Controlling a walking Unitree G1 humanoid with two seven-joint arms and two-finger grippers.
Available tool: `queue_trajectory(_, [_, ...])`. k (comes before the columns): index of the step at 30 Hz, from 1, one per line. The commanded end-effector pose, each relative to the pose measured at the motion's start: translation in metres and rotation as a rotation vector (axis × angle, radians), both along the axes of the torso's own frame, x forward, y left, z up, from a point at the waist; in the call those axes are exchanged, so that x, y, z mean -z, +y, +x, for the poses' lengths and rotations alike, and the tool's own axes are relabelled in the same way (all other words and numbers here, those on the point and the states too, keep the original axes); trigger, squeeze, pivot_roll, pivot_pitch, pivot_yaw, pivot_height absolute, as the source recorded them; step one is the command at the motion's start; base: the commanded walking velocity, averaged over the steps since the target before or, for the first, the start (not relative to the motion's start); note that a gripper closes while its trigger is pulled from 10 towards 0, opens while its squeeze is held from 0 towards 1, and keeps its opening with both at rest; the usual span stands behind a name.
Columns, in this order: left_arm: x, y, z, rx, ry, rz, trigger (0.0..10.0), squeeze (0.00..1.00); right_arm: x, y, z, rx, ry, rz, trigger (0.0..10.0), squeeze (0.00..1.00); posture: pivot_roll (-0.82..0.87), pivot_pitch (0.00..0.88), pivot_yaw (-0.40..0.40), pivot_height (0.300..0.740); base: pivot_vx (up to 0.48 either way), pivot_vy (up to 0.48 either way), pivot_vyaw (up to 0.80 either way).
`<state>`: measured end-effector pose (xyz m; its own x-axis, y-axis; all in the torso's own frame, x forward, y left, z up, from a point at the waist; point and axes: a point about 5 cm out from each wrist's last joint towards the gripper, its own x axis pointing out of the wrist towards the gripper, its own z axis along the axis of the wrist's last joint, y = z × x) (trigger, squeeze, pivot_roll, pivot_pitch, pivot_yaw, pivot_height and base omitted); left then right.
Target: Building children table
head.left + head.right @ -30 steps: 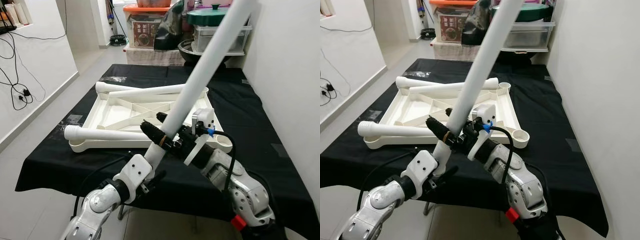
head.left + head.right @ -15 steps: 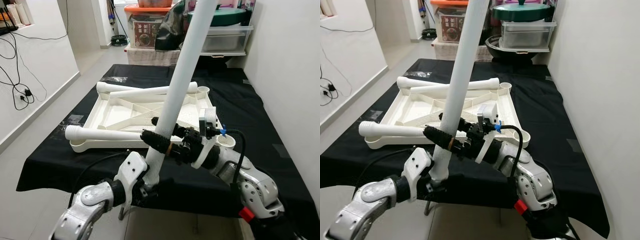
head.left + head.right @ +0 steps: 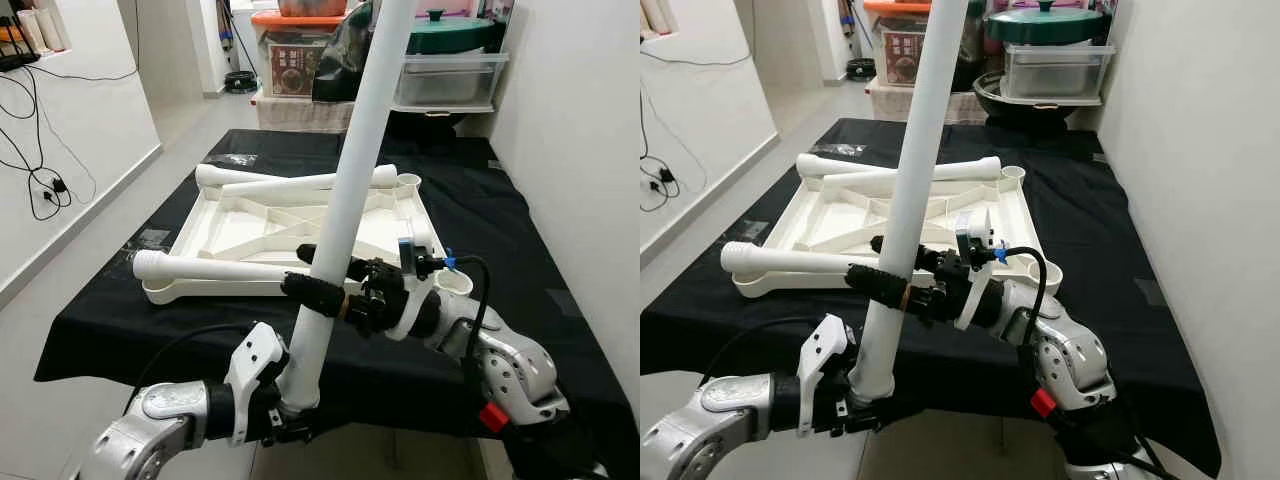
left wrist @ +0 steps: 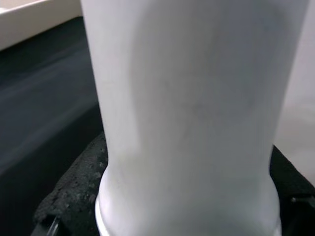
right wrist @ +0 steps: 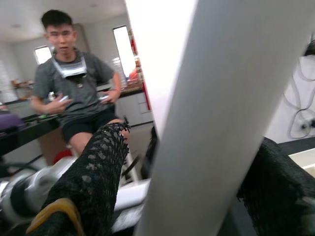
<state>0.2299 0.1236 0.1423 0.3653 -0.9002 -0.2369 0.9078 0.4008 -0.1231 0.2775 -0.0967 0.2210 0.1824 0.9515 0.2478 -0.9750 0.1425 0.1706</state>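
The top of the long white table leg [image 3: 350,185] I hold is cut off by the upper frame edge, and its flared bottom end is partly hidden behind my left arm, so I cannot see exactly how my left gripper [image 3: 285,405] meets it in the head views; in the left wrist view the leg [image 4: 187,118] stands between the black fingers [image 4: 74,187], which sit against both sides of its flared end, so that gripper is clamped on the leg. My right gripper [image 3: 318,290] reaches in from the right, forearm roughly level, and its 2 long black fingers [image 3: 310,293] are closed around the leg partway up. The leg stands steeply, leaning slightly to the right at its top, near the front edge of the black-covered table [image 3: 500,220]. On that cloth lies 1 upturned white tabletop [image 3: 290,225], ribs facing up, with a round socket at each right corner. I count 3 more white legs: 1 [image 3: 215,268] lying along the tabletop's near edge and 2 [image 3: 300,180] lying together along its far edge. Beyond the table stand stacked storage boxes [image 3: 445,75], their upper parts cut off. In the right wrist view 1 person [image 5: 74,93] sits facing me, slightly blurred.
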Motion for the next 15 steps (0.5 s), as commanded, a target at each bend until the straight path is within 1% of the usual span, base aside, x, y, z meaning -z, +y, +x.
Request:
queue_trajectory(1, [-0.004,0.003,0.000,0.014,0.009,-0.009,10.0,0.00,-0.003,0.003,-0.004,-0.060,0.001,0.015,10.0,0.00,0.05,0.000,0.014,0.740,0.000,0.000,0.00])
queue_trajectory(7, [-0.003,0.002,-0.006,0.064,0.043,-0.013,10.0,0.00,-0.001,0.004,-0.008,-0.106,0.013,0.010,10.0,0.00,0.05,0.000,0.014,0.740,0.000,0.000,0.00])
queue_trajectory(8, [-0.002,0.001,-0.011,0.093,0.062,-0.012,10.0,0.00,-0.001,0.005,-0.008,-0.111,0.015,0.010,10.0,0.00,0.05,0.000,0.013,0.740,0.000,0.000,0.00])
queue_trajectory(11, [-0.002,0.000,-0.013,0.109,0.070,-0.018,10.0,0.00,-0.001,0.005,-0.008,-0.118,0.017,0.012,10.0,0.00,0.05,0.000,0.013,0.740,0.000,0.000,0.00])
queue_trajectory(15, [-0.002,-0.003,-0.016,0.148,0.104,-0.036,10.0,0.00,-0.002,0.007,-0.008,-0.127,0.019,0.018,10.0,0.00,0.05,0.000,0.014,0.740,0.000,0.000,0.00])
